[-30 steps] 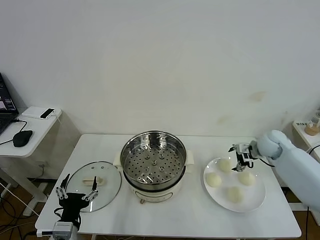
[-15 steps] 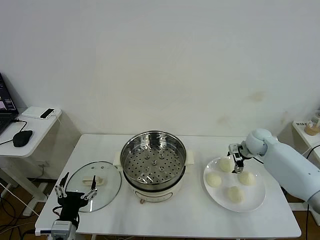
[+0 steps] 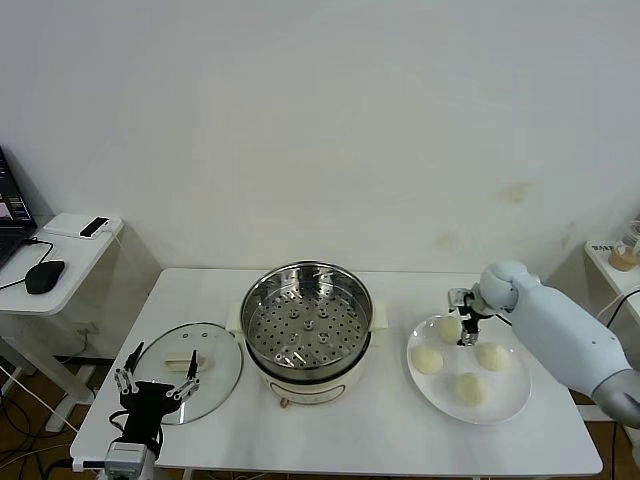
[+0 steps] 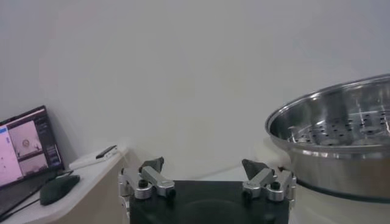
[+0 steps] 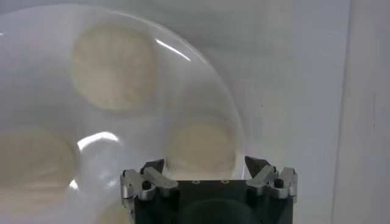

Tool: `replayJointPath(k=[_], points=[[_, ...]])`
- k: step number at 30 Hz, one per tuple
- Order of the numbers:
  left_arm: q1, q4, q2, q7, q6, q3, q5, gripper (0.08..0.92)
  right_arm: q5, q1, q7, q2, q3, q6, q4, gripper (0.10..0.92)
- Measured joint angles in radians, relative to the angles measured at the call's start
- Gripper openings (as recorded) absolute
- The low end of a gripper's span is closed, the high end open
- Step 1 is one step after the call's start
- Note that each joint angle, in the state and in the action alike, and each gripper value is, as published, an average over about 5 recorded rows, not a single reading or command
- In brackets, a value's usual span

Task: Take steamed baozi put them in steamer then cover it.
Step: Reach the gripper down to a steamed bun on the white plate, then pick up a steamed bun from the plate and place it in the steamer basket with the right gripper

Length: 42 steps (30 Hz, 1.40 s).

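Observation:
Four cream-white baozi lie on a white plate at the table's right: back left, front left, back right and front. My right gripper hangs open just over the back-left baozi; in the right wrist view a finger stands at each side of it. Three more baozi show there, one only in part. The steel steamer stands empty at the table's centre and shows in the left wrist view. The glass cover lies flat to its left. My left gripper is open and empty at the cover's front edge.
A side table at far left carries a black mouse, a laptop and a small white box. A shelf with a small object stands at far right. The white wall is close behind the table.
My right gripper has moved left across the plate's back, from between the two back baozi to over the back-left one. My left gripper has barely moved.

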Motion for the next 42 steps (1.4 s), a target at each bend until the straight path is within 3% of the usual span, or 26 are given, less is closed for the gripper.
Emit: replayJointPath(k=[13,26,42], points=[[0.003,-0.008,-0.002,-0.001,-0.006,0.003,0.0,0.823,0.0,-0.009,0.008,-0.002,0.005,0.0,0.002,0.607],[0.001,-0.006,0.006,0.0,-0.008,0.017,-0.002,0.823,0.095,0.056,-0.027,-0.072,-0.032,-0.003,0.107,0.613],[0.013,0.028,0.029,0.002,0.022,0.012,-0.096,0.823,0.382,0.422,-0.024,-0.033,-0.252,-0.011,0.218,0.619]])
